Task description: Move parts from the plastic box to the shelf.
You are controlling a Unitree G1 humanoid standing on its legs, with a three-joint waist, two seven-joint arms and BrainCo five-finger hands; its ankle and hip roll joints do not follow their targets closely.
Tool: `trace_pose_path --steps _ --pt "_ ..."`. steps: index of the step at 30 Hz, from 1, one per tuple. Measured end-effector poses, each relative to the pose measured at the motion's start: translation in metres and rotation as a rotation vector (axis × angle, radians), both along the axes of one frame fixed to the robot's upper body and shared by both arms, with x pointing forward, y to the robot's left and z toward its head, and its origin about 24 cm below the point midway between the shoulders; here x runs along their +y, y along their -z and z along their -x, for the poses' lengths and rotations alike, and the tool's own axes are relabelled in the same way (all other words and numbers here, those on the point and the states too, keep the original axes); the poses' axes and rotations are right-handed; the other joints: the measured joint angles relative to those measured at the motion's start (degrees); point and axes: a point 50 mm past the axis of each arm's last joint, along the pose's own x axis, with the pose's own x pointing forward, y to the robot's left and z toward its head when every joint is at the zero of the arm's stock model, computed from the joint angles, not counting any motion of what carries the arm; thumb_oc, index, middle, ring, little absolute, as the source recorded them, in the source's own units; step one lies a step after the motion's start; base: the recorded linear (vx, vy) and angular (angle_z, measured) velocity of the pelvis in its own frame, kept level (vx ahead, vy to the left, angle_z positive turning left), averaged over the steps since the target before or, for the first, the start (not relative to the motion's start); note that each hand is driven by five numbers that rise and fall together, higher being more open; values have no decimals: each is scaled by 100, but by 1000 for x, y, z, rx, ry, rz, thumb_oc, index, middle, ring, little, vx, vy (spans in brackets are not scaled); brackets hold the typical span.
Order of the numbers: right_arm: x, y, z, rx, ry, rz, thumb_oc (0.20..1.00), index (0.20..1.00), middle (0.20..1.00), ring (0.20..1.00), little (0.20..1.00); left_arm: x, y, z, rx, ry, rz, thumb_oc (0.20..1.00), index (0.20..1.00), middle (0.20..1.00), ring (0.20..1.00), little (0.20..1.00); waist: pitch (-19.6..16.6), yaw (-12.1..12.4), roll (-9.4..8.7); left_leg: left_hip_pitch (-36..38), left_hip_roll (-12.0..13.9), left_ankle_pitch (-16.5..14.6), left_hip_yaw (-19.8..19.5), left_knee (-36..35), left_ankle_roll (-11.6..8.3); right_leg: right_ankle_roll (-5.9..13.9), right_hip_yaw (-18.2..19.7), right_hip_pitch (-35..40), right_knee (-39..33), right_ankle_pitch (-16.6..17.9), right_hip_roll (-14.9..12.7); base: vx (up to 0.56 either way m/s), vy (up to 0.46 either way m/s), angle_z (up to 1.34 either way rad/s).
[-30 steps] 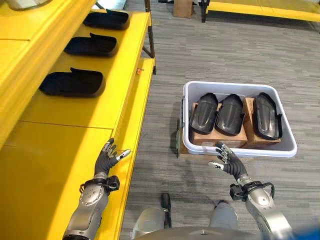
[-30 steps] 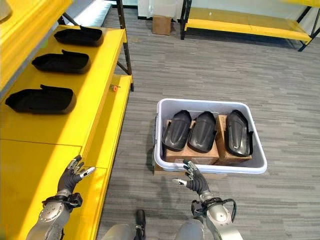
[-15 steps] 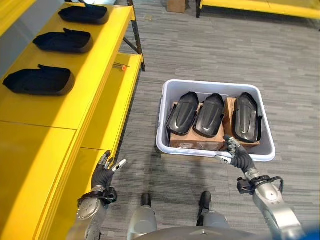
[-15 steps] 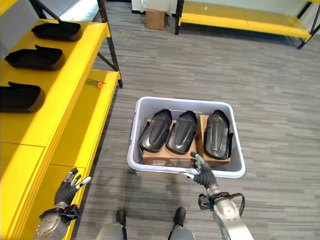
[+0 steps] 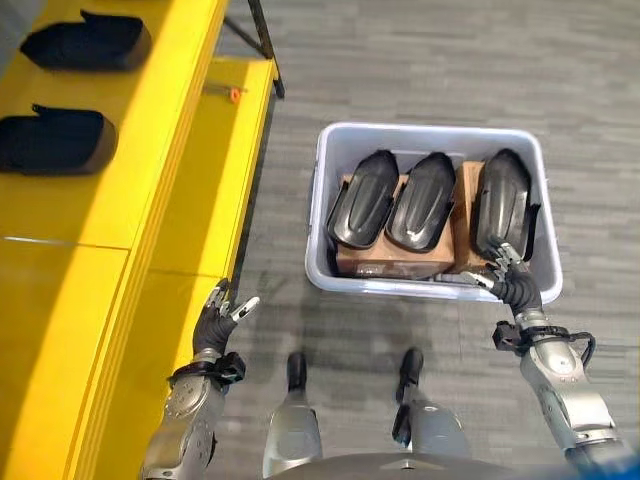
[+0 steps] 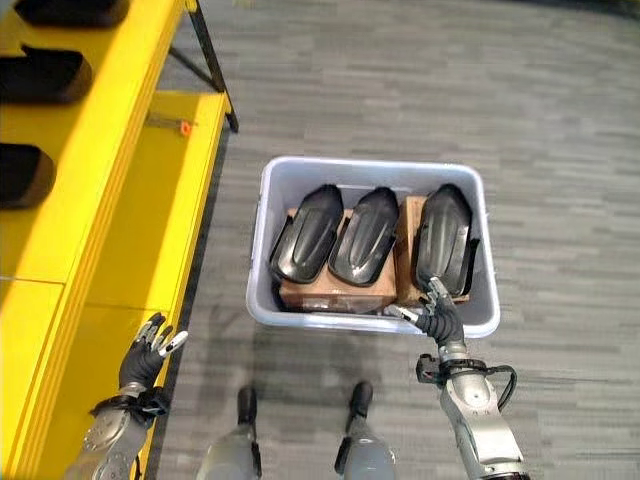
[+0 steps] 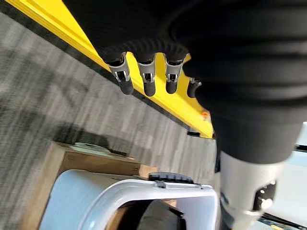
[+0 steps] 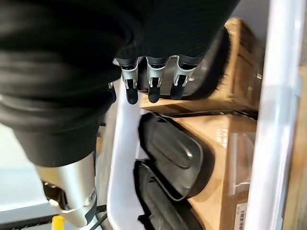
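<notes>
A pale plastic box (image 5: 430, 132) stands on a cardboard box and holds three black shell-shaped parts side by side: left (image 5: 363, 198), middle (image 5: 423, 200) and right (image 5: 500, 203). They rest on cardboard boxes (image 5: 395, 264). My right hand (image 5: 512, 286) is open, fingers straight, over the box's near rim at the near end of the right part; in the right wrist view its fingers (image 8: 151, 88) hold nothing above the parts (image 8: 172, 148). My left hand (image 5: 216, 322) hangs open beside the yellow shelf (image 5: 150, 200). Three black parts (image 5: 55, 140) (image 5: 90, 40) lie on the shelf.
The shelf's lower yellow board (image 5: 235, 170) juts toward the box and carries a small orange object (image 5: 234, 95). A dark shelf leg (image 5: 262, 40) stands behind it. Grey carpet floor (image 5: 420, 50) lies around the box.
The camera has tipped down and the whole picture has shifted. My right hand has reached forward from in front of the box to over its near rim. The left hand stays low and open.
</notes>
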Motion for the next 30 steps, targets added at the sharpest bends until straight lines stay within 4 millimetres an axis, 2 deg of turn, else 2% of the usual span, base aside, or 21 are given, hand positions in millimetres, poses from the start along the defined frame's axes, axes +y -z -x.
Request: trace_pose_path --steps 2,3,5,6,9,13,14,20,30 --pt "-6 -3 0 -11 33 -21 1000 1000 1000 1000 1000 -1 1 1 4 3 2 1000 1000 1000 1000 1000 42 13 -8 3 -2 -1 -2 -18 0 0 -3 -1 -1 -1 0 -20 18 3" --pt "-23 -5 -1 -4 89 25 1000 1000 1000 1000 1000 1 -1 0 1 8 -9 1000 1000 1000 1000 1000 155 29 -22 -18 -39 0 -22 -17 2 1 -11 -13 -1 0 -36 -92 70 6" --pt "-29 -8 -2 -12 116 34 1000 1000 1000 1000 1000 3 -2 0 0 10 -20 1000 1000 1000 1000 1000 203 50 -30 -56 -56 -1 -22 -10 3 7 -11 -44 -1 4 -52 -131 84 6" --pt "-38 -7 -5 -1 153 55 1000 1000 1000 1000 1000 3 -9 -3 -29 23 -34 1000 1000 1000 1000 1000 304 88 -116 -324 -98 -38 -90 248 31 23 -19 -155 3 31 -105 -71 34 12" --pt "-58 -3 -8 39 250 72 1000 1000 1000 1000 1000 0 -15 -10 -54 46 -38 1000 1000 1000 1000 1000 681 176 -112 -388 -142 -49 -137 297 50 15 -28 -185 2 91 -151 -53 22 8" --pt "-58 0 -17 55 267 73 1000 1000 1000 1000 1000 2 -17 -11 -53 60 -59 1000 1000 1000 1000 1000 755 276 -144 -477 -175 -48 -127 343 61 22 -19 -267 1 140 -186 -52 37 -2" --pt "-65 -4 -28 64 299 81 1000 1000 1000 1000 1000 1 -17 -12 -54 61 -40 1000 1000 1000 1000 1000 791 312 -152 -583 -183 -33 -126 385 80 21 -14 -358 1 182 -193 -45 37 -1" --pt "-63 -23 -45 17 288 162 1000 1000 1000 1000 1000 -8 -15 -12 -44 97 -18 1000 1000 1000 1000 1000 988 347 -146 -585 -199 -21 -125 409 96 17 -8 -350 1 205 -209 -27 16 0" --pt "-65 -30 -50 -2 332 227 1000 1000 1000 1000 1000 -13 -19 -19 -65 118 -13 1000 1000 1000 1000 1000 1097 330 -138 -626 -234 -28 -129 494 109 11 -3 -355 1 244 -250 0 0 0"
